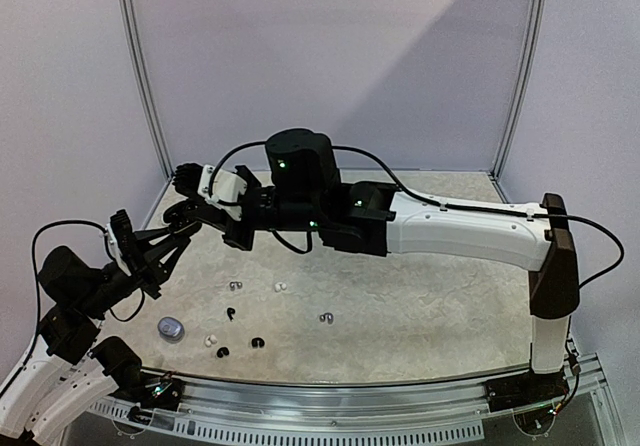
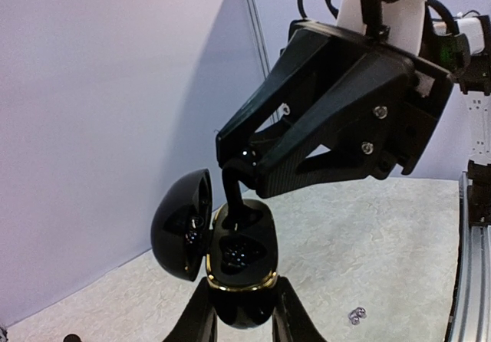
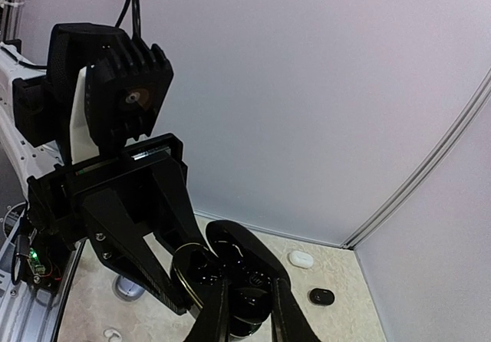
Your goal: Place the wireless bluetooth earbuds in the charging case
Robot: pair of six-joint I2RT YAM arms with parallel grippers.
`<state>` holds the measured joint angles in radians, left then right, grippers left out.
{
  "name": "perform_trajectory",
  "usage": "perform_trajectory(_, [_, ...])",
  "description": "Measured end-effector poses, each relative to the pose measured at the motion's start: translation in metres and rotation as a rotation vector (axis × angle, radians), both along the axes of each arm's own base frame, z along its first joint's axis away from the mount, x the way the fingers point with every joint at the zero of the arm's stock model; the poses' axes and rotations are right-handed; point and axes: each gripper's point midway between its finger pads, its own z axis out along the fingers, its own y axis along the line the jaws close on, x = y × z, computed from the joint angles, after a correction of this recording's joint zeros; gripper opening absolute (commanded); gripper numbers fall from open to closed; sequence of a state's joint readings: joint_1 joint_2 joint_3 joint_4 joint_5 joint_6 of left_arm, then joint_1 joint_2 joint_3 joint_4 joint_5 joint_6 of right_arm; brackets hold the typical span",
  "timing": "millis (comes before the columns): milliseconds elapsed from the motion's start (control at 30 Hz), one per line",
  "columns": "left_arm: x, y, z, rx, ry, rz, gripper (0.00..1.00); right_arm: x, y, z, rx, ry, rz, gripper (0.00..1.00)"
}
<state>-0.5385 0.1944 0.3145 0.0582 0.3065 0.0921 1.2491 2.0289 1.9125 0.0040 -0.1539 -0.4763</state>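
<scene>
Clamping open charging case (image 2: 242,254), left tool (image 2: 244,300), right tool (image 2: 244,167) pinching black earbud (image 2: 232,200), its lower end hidden inside.

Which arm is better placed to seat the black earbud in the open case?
Right. The right hand pinches the earbud directly above the open case. The left hand is shut on the case, holding it up, so it probably cannot push.

Earbuds (image 1: 257,343) and charging cases (image 1: 171,327), count
Loose: three black buds (image 1: 232,313), two white buds (image 1: 279,287), two silvery grey buds (image 1: 325,318); one more black bud (image 2: 232,196) in jaws. One open black case (image 2: 239,259), one closed black case (image 3: 321,296), one white case (image 3: 301,259), one silvery case (image 1: 171,327).
</scene>
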Motion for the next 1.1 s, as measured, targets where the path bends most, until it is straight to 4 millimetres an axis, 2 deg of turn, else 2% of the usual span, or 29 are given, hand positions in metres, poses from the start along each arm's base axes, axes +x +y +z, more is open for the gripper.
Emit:
perform_trajectory(133, [0.0001, 0.0001, 0.0000, 0.000, 0.000, 0.001, 0.00, 0.0025, -0.0003, 0.0006, 0.001, -0.009, -0.014, 0.00])
perform_trajectory(300, [0.0004, 0.0004, 0.0000, 0.000, 0.000, 0.003, 0.00, 0.0034, 0.0000, -0.0004, -0.004, -0.031, -0.017, 0.12])
perform_trajectory(400, [0.0006, 0.0003, -0.0009, 0.002, 0.004, 0.004, 0.00, 0.0042, 0.0007, -0.0024, -0.008, -0.039, -0.019, 0.16])
perform_trajectory(1100, [0.0027, 0.0013, -0.0051, 0.009, 0.019, 0.013, 0.00, 0.0084, 0.0040, -0.0081, -0.014, -0.040, -0.036, 0.20])
